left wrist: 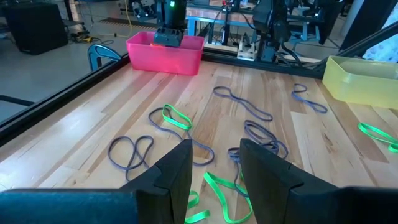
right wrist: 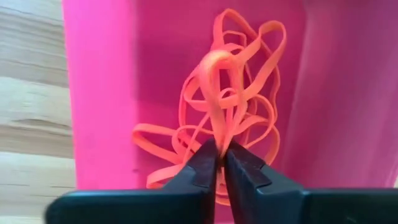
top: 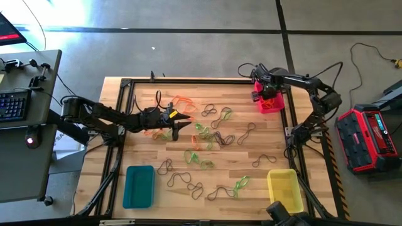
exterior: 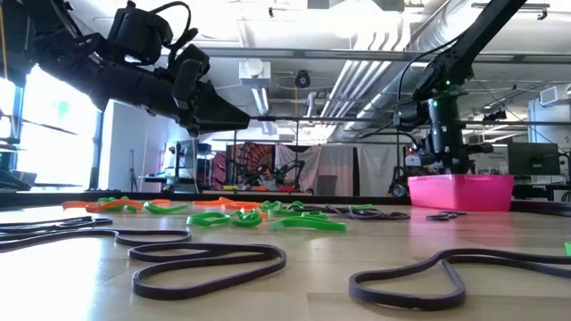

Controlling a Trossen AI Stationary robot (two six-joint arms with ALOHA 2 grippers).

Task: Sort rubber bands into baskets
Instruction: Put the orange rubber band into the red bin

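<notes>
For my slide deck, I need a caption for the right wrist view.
Right gripper pinching an orange rubber band over the orange pile in the pink basket.

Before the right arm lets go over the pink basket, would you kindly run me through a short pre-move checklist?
1. Right gripper is over the pink basket: ok.
2. Orange band is pinched between its fingers: ok.
3. Band hangs inside the basket walls, above the orange bands already there: ok.
4. Fingers opened enough to release: not ok, nearly closed.
5. Left gripper is apart from the basket, above the loose bands mid-table, fingers open: ok.
6. Teal basket and yellow basket are away from the drop: ok.
</notes>
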